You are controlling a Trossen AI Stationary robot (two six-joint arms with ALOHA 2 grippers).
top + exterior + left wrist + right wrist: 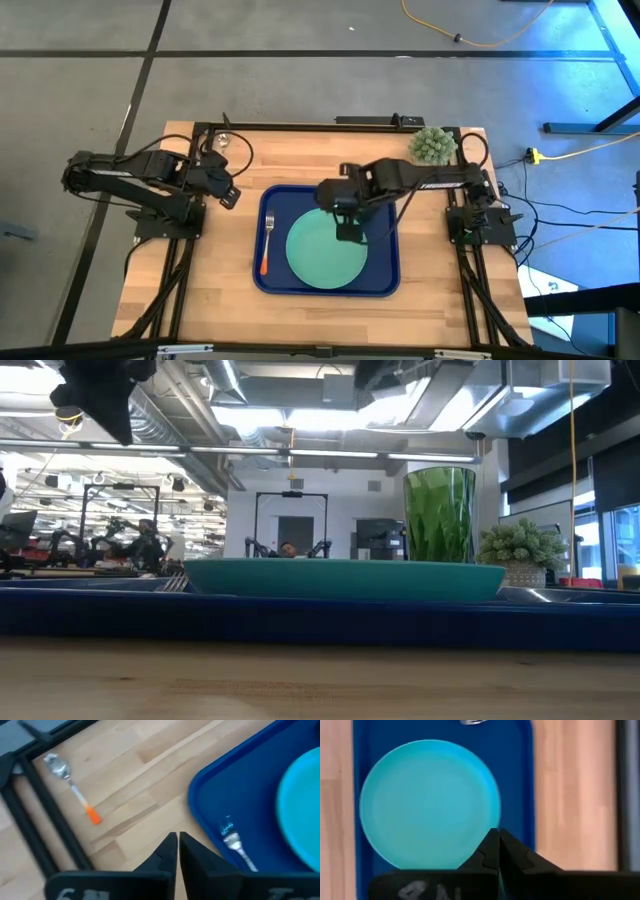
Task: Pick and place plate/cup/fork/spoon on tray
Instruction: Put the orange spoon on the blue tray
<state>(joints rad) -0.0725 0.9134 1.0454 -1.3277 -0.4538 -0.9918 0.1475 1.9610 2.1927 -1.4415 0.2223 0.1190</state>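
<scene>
The dark-blue tray (385, 285) lies at the table's middle. The mint-green plate (325, 255) lies flat in it, and the orange-handled fork (266, 243) lies along the tray's left side. The dark-green cup (438, 515) stands upright behind the plate in the low view; in the high view my right arm covers it. The spoon (70, 785) lies on the wood at the far left. My right gripper (350, 230) is shut and empty over the plate's right edge (495, 810). My left gripper (177, 840) is shut and empty over the wood left of the tray.
A spiky pale-green ball plant (432, 146) stands at the table's far right corner. A black frame (300, 127) runs along the table's far edge and down both sides. Bare wood lies in front of the tray (320, 320).
</scene>
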